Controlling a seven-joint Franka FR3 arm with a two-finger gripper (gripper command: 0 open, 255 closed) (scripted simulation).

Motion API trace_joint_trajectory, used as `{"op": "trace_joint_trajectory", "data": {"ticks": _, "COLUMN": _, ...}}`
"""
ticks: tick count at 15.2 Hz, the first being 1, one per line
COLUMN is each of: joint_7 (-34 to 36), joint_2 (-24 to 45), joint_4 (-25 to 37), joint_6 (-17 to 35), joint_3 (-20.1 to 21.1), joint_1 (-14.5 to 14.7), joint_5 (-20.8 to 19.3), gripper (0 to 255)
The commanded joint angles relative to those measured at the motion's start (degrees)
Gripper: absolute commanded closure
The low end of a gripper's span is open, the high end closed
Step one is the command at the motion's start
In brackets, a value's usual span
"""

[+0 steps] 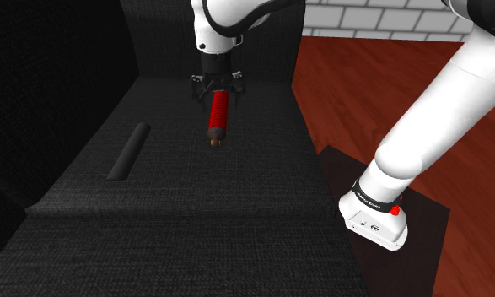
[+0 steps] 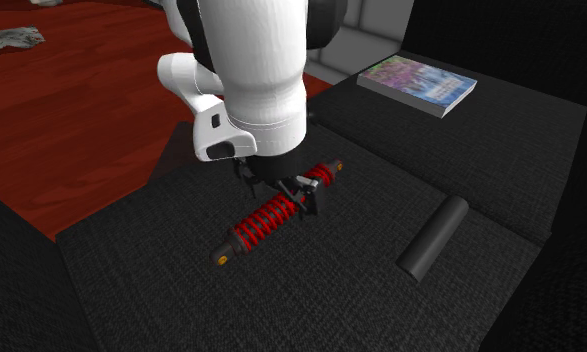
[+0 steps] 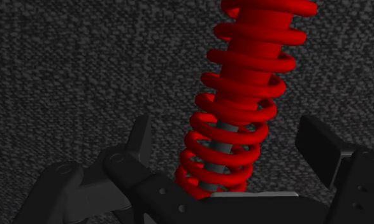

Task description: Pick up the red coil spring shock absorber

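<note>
Nearest in the shoulder view is the dark stand (image 1: 431,253) at the lower right, and the white arm rises from it up and to the right. In front of it spreads a black couch (image 1: 195,219) with rough woven cloth. On the couch lies a dark cylinder (image 1: 129,152), at the shoulder view's left and well apart from the gripper. In the second exterior view the same cylinder lies on the right side of the shock, also well apart from it.

Farther along the couch the gripper (image 1: 219,93) points down over the shock (image 1: 217,114). The shock has a red coil around a grey rod and dark ends. It seems to lie flat on the cloth, though I cannot be sure that it touches everywhere. The gripper is above one end part of the shock, and the other end reaches out toward the camera in the shoulder view.

In the wrist view the two black fingers (image 3: 319,143) stand apart, one on each side of the red coil. A strip of cloth shows between each finger and the coil, so the jaws are open and do not hold it.

Beyond the gripper rises the couch back. A colourful book (image 2: 418,82) lies on a farther cushion. Past the couch there is red wood floor (image 1: 355,93) and then a pale brick wall (image 1: 380,17).
</note>
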Motion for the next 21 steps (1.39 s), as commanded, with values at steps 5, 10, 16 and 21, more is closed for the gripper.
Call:
{"op": "trace_joint_trajectory", "data": {"ticks": 5, "joint_7": 0.09, "joint_2": 0.44, "joint_4": -1.48, "joint_6": 1.91, "joint_3": 0.13, "joint_1": 0.07, "joint_5": -0.15, "gripper": 255}}
{"op": "trace_joint_trajectory", "data": {"ticks": 10, "joint_7": 0.10, "joint_2": 0.45, "joint_4": -1.50, "joint_6": 1.94, "joint_3": 0.14, "joint_1": 0.07, "joint_5": -0.15, "gripper": 255}}
{"op": "trace_joint_trajectory", "data": {"ticks": 16, "joint_7": -0.01, "joint_2": -0.04, "joint_4": 0.30, "joint_6": -0.31, "joint_3": -0.03, "joint_1": -0.03, "joint_5": 0.00, "gripper": 255}}
{"op": "trace_joint_trajectory", "data": {"ticks": 21, "joint_7": 0.01, "joint_2": -0.71, "joint_4": 3.52, "joint_6": -4.12, "joint_3": -0.25, "joint_1": -0.14, "joint_5": 0.19, "gripper": 255}}
